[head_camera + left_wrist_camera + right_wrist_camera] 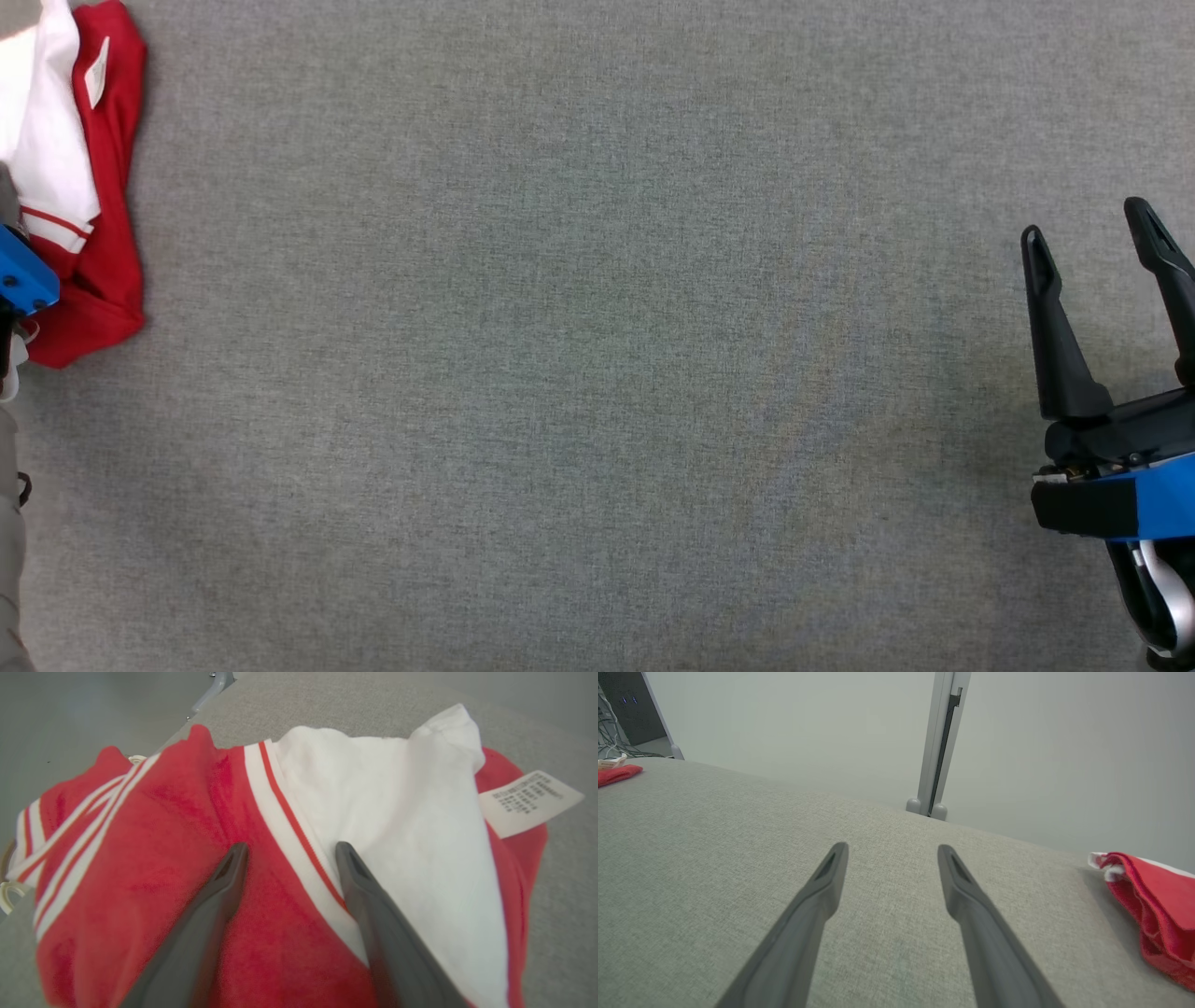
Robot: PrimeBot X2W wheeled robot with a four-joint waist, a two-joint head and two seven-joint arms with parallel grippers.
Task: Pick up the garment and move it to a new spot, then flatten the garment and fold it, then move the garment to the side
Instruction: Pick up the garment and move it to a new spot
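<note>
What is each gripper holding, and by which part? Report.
Nothing is held. The left gripper stands open over the garment; the right gripper stands open over the grey surface.

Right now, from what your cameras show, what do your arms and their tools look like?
The right tool has two long, black, tapering fingers with slotted tips on a black base, then a bright blue wrist shell and a silvery curved tube below. The left tool has the same dark fingers; its blue shell shows too.

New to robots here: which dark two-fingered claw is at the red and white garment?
The left gripper: its open fingers point onto the red and white fabric garment; the right gripper hangs open over bare grey cloth surface.
</note>
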